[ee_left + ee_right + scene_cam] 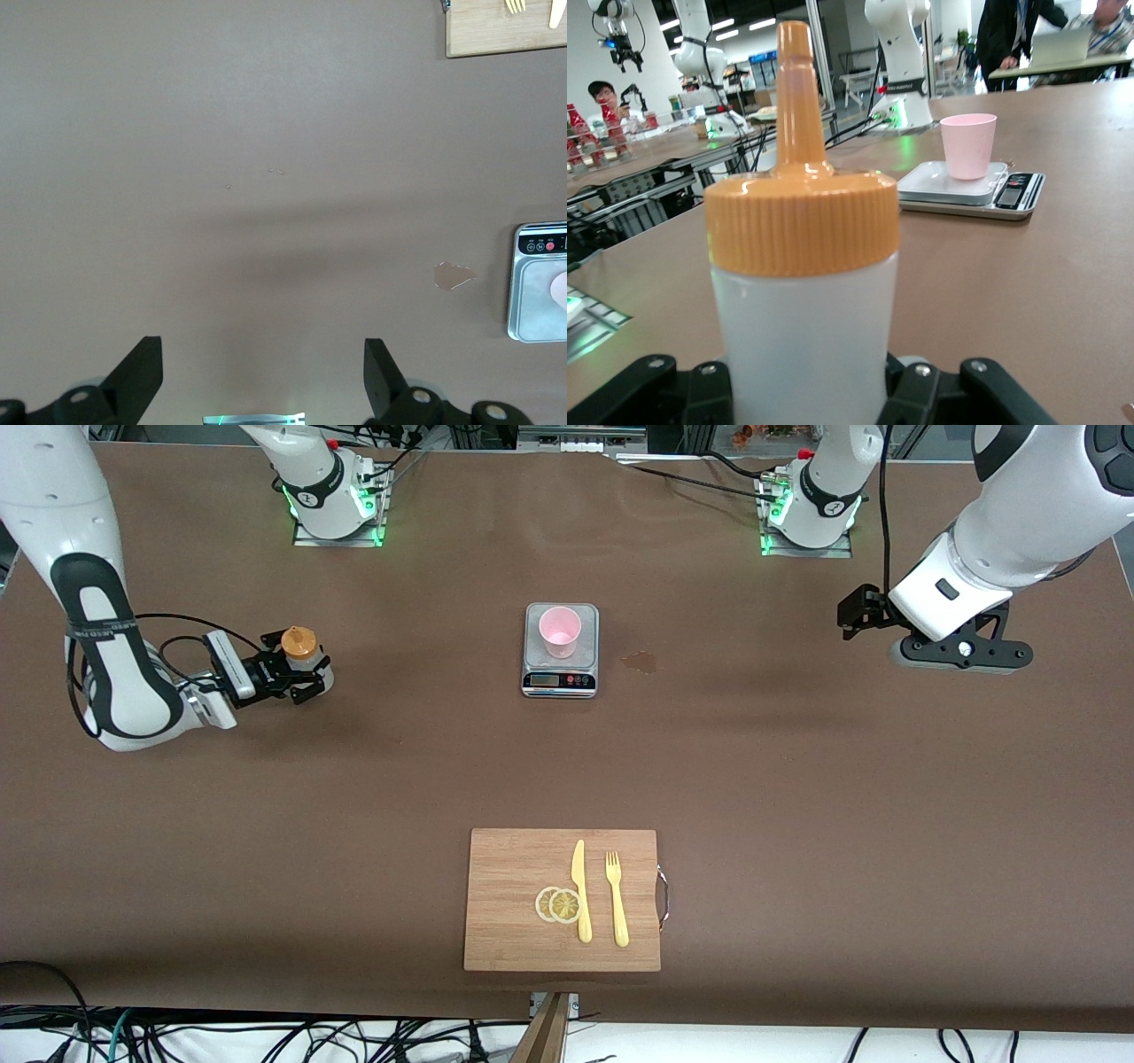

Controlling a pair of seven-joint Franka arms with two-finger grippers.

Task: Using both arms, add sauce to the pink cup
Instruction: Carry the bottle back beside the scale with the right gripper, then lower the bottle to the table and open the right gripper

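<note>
Two arms are in play: at middle left of the front view the right gripper [297, 677] clenches the upright sauce [300, 650], the pink cup [560, 631] on the scale [560, 680] sits centre frame, nearer it than the released left gripper [264, 372].

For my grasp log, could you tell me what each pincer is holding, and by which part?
The right pincer grips the sauce bottle around its body. The left pincer is open, holding nothing, over bare table.
</note>
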